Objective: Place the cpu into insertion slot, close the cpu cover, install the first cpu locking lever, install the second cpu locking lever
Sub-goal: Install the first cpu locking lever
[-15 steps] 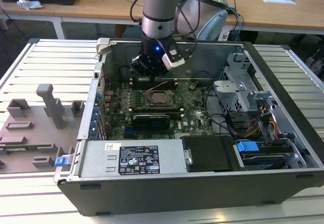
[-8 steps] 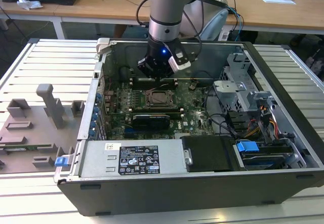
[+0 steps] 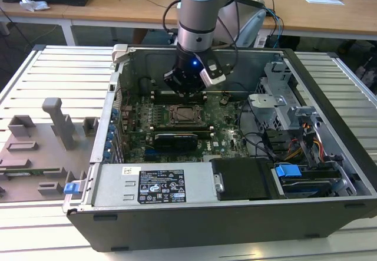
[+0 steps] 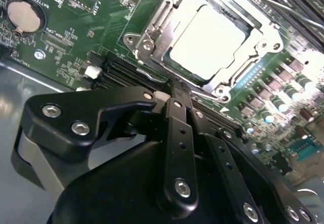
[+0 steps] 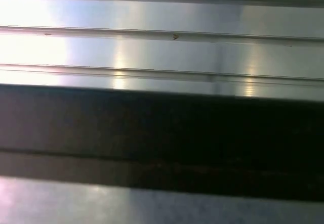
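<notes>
Here, cpu (image 4: 210, 41) under cpu cover (image 4: 174, 14), pincer (image 4: 174, 88) tips hidden

— What sort of place is this?
— A robotics lab or test workshop. An opened computer case (image 3: 235, 155) lies on a ribbed aluminium workbench (image 3: 53, 72), its green motherboard (image 3: 177, 125) exposed.
— Anything else?
— A grey fixture plate (image 3: 41, 149) with moulded holders sits at the exterior view's left, and wooden desks (image 3: 118, 5) with papers and cables stand behind. The robot arm (image 3: 203, 13) reaches into the case.
</notes>
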`<state>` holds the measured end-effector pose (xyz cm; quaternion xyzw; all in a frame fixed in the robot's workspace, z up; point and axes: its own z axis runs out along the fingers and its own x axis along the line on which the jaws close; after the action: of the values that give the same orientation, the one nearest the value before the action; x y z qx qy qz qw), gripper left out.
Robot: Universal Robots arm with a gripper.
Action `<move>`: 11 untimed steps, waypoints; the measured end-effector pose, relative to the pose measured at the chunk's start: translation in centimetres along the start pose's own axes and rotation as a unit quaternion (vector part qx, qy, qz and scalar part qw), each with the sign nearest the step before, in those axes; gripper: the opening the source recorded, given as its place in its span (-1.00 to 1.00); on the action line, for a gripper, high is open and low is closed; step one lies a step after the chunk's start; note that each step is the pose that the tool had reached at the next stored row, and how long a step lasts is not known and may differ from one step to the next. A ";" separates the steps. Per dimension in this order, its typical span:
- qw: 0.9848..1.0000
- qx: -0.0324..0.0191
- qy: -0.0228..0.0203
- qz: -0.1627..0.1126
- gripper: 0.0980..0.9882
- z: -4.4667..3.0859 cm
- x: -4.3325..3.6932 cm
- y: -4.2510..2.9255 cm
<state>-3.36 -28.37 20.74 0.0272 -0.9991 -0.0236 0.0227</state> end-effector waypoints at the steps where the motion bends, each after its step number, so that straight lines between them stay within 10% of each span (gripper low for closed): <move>1: 1.000 0.000 0.000 0.000 -0.98 0.10 -0.11 -0.01; 11: 1.000 0.000 0.001 0.000 -0.98 0.59 -0.92 -0.36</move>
<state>-2.45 -28.65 20.10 0.0272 -0.9991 -0.0237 0.0233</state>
